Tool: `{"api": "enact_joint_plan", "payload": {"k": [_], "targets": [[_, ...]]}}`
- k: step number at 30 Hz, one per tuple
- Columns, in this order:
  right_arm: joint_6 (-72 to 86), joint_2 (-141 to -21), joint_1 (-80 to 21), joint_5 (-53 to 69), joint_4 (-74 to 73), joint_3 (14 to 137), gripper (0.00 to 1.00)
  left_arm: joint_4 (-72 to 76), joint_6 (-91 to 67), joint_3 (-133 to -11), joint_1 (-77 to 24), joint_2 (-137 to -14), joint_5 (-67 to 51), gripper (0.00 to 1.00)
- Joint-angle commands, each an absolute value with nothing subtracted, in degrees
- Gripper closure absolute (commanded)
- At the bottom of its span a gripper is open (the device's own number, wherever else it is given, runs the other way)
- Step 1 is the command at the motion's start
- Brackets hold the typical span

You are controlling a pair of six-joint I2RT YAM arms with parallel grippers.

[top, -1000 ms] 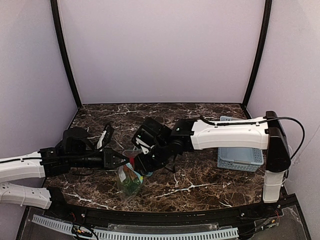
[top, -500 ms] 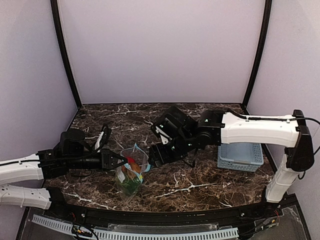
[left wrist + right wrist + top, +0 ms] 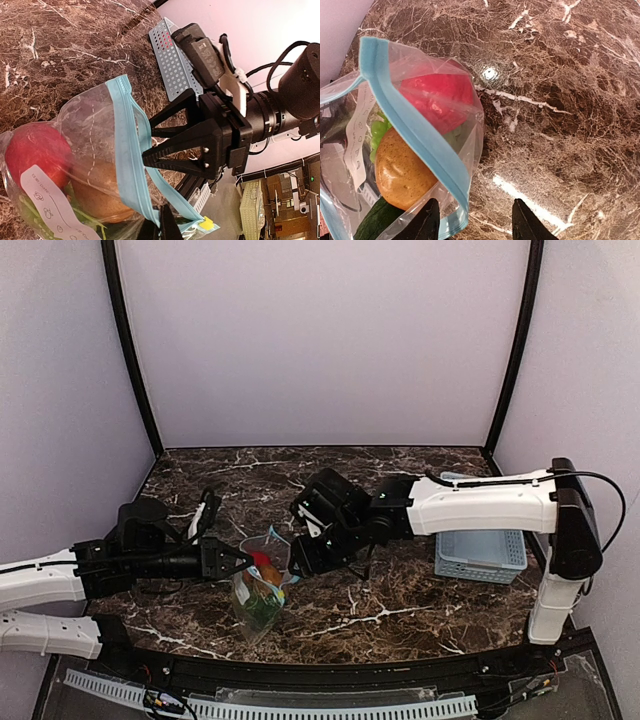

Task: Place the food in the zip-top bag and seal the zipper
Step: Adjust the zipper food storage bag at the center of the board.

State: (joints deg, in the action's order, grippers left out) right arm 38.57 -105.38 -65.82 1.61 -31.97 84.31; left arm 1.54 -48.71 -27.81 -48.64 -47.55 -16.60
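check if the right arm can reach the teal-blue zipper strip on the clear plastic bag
Probably yes: the right arm's open fingers sit right at the teal-blue zipper strip, nothing between, and the left fingers pinch the clear plastic bag upright.

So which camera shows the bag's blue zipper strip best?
The right wrist view: the zipper runs large and unblocked across the frame. The left wrist view shows it too, but narrower; overhead it's only a sliver.

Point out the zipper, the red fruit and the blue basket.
zipper [image 3: 422, 137], right wrist view, middle of the teal strip.
red fruit [image 3: 437, 100], right wrist view, its centre.
blue basket [image 3: 480, 568], top external view, its near wall.
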Motion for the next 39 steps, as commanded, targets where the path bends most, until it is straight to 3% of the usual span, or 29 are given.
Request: {"api": "enact_joint_plan", "payload": {"k": [1,4,9,19,33,34,36,39], "targets": [[38.1,-107.2,-65.1,3.4,-27.2,84.9,0.54,1.1,-48.9,-26.8,-48.4,-45.9,-15.8,0.99],[37.6,-108.0,-65.0,4.2,-26.4,85.7,0.65,0.8,-49.0,-26.7,-48.4,-45.4,-15.7,0.99],[37.4,-106.2,-65.1,5.6,-26.2,86.8,0.99,-1.1,-49.1,-27.0,-48.4,-44.5,-15.0,0.99],[37.8,-96.9,-66.9,5.9,-26.7,87.2,1.0,-5.0,-48.1,-29.8,-48.4,-43.8,-14.2,0.99],[40.2,-100.9,-68.3,5.7,-23.9,86.3,1.0,-3.0,-49.9,-27.9,-48.4,-46.8,-14.4,0.99],[40.2,-101.0,-68.3,5.4,-23.9,86.4,1.0,-3.3,-49.9,-27.7,-48.4,-46.8,-14.3,0.99],[40.2,-100.7,-68.3,4.3,-24.1,86.3,0.86,-3.7,-50.0,-27.3,-48.4,-46.5,-14.1,0.99],[39.6,-98.7,-68.3,1.3,-25.5,85.5,0.53,-4.2,-50.2,-26.6,-48.4,-45.2,-13.7,0.99]]}}
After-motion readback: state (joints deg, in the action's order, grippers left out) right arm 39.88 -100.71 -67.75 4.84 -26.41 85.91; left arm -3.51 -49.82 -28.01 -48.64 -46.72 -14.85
